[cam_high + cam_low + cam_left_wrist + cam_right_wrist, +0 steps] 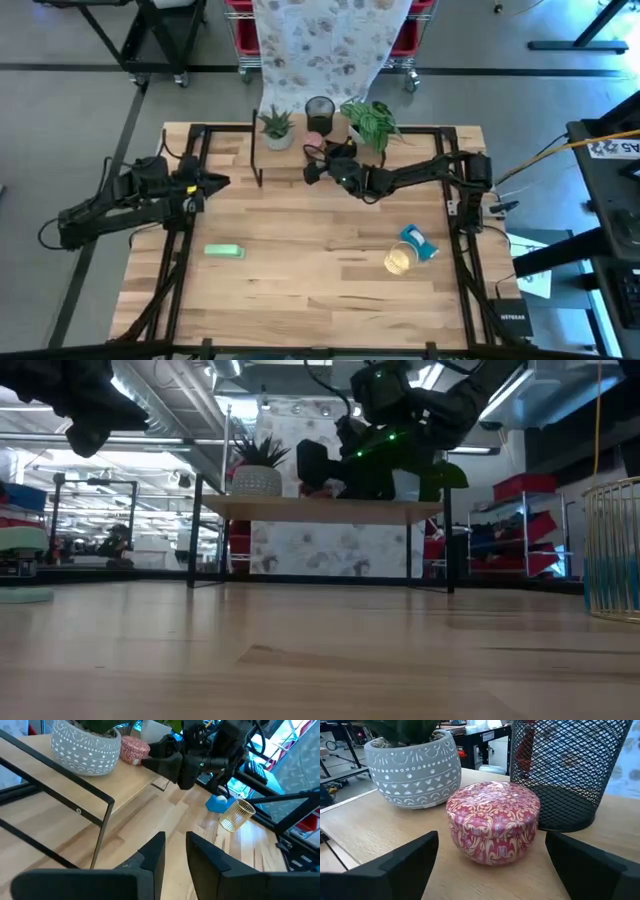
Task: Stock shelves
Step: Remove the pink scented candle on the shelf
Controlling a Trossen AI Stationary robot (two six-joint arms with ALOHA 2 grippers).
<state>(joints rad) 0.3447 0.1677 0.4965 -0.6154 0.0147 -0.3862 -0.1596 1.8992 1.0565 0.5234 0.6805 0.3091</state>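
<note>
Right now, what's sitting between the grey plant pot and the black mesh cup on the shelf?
A red patterned tin sits on the shelf between grey pot and mesh cup, seen in the right wrist view, with the right gripper fingers open around it.

The left gripper [174,851] points its two dark fingers [152,852] over the light wooden tabletop [165,820], a narrow gap between them. Beyond stands the small rack with a light wood plank top on thin black metal legs [75,785], carrying a grey patterned plant pot [86,746] and a round red-patterned tin [135,749]. The right gripper [167,762] sits at the tin. Farther off lie a gold wire basket [237,814] and a blue object [218,802].
</note>
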